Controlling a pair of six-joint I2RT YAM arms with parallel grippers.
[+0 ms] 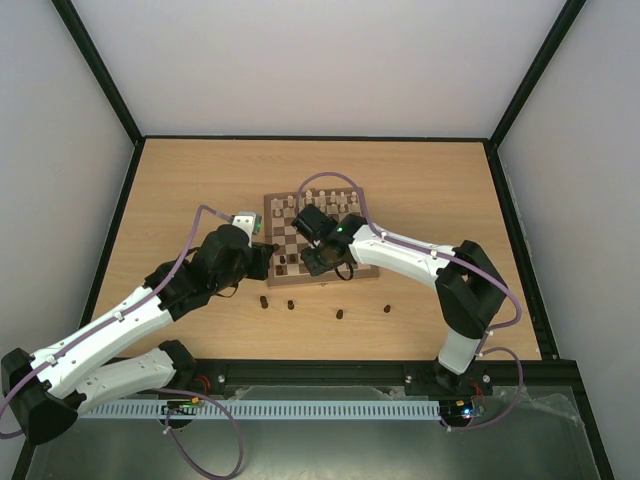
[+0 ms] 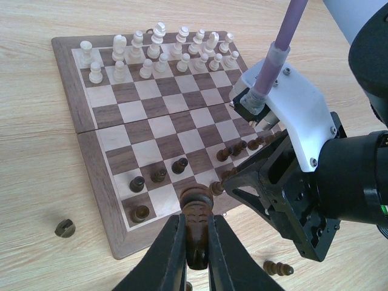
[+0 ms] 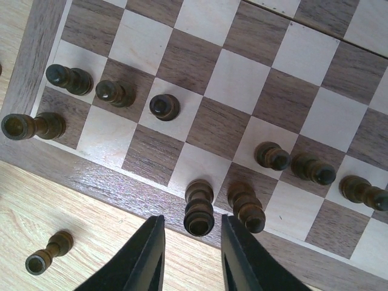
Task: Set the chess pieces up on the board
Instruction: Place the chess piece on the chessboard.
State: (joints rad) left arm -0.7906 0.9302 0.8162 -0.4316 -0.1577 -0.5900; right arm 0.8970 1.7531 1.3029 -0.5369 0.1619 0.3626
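Chess piece (image 2: 195, 209) clamped in left pincer (image 2: 197, 225); right pincer (image 3: 192, 219) parted

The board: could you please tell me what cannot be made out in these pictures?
- Top view: near squares of the board, under the right arm; piece types, too small.
- Left wrist: board's near right corner, behind the right arm.
- Right wrist: the cream pieces, cut off beyond the top edge.

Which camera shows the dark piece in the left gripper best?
Left wrist: the dark piece stands large and upright, clamped in the left gripper. In the top view it is too small to tell at that gripper's tip. The right wrist view does not show it.
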